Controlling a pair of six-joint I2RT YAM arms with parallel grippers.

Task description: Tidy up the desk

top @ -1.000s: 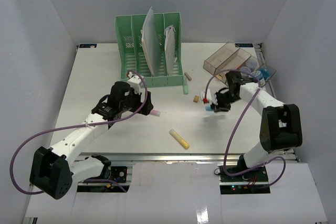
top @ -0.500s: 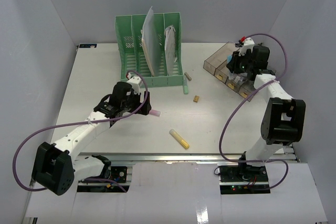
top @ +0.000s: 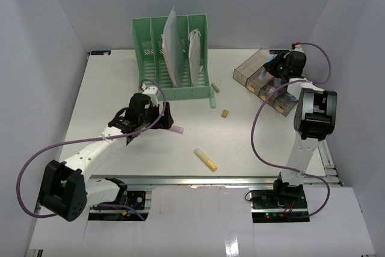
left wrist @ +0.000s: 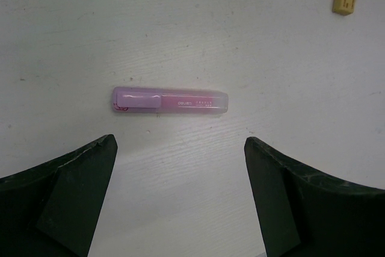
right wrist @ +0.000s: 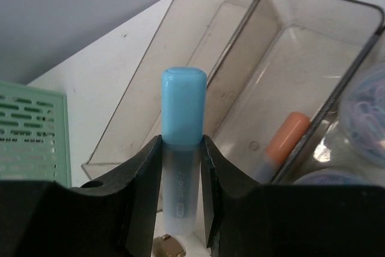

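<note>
Desk [top: 102,88] surface, white, carries the green file rack [top: 171,58] at its far edge. Well in front of the rack you have a yellow highlighter [top: 206,159] lying loose. Closer to the rack, your left gripper [left wrist: 179,148] hangs with jaws wide apart over a pink highlighter [left wrist: 170,100] — not touching it. Right of the rack, your right gripper [right wrist: 180,142] is clamped on a blue highlighter [right wrist: 183,97] above the clear brown tray [right wrist: 301,52] — an orange-capped marker [right wrist: 283,139] lies inside.

The top camera overlooks the whole desk [top: 108,88]. The wrist cameras sit close: left slants down at the desk, right probably slants onto the tray [right wrist: 180,46], shared with top.
</note>
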